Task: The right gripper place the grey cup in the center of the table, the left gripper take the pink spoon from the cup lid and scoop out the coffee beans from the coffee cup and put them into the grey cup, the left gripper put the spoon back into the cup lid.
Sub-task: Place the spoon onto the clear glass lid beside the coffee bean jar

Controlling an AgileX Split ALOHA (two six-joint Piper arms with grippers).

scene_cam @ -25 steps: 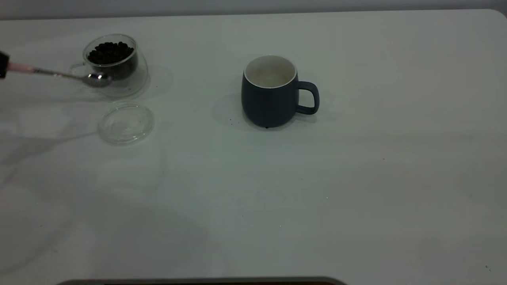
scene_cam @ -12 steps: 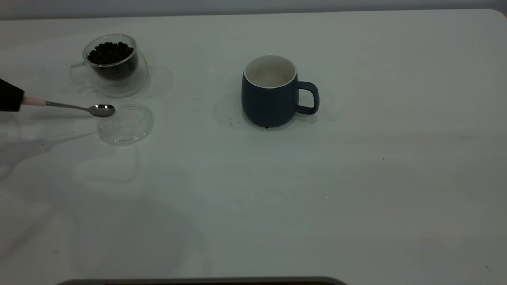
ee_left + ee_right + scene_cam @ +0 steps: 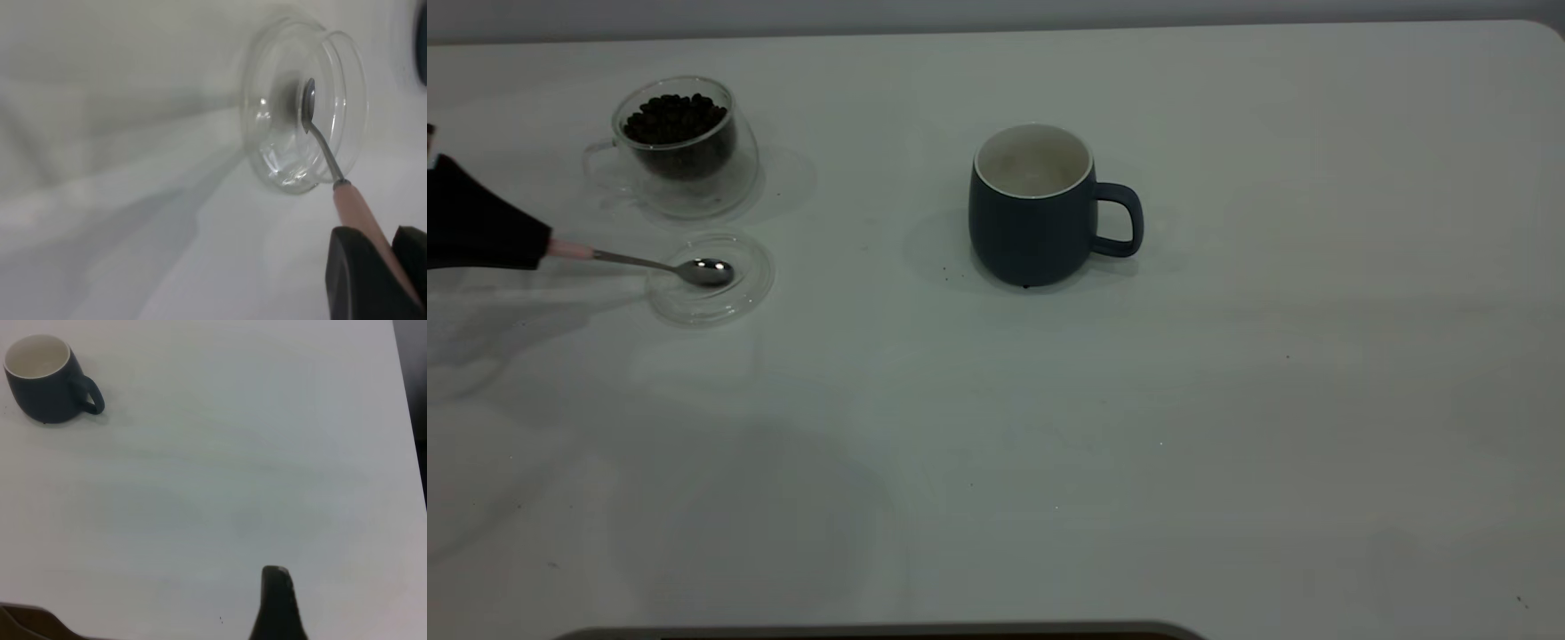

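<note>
The surface (image 3: pixel 1227 400) is plain white with a few tiny dark specks. The grey cup (image 3: pixel 1032 222) is dark slate blue-grey outside, off-white inside and along the rim. The coffee cup (image 3: pixel 685 151) is clear glass, its coffee beans (image 3: pixel 674 118) dark brown, nearly black. The cup lid (image 3: pixel 734 302) is clear glass too. The pink spoon (image 3: pixel 649 264) has a shiny silver bowl and neck and a pale pink handle. The left gripper (image 3: pixel 480 233) is black.

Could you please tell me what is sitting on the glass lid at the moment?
The metal bowl of the spoon lies over the lid, its pink handle gripped by the left hand. Whether the bowl touches the glass cannot be told. Nothing else is on the lid.
</note>
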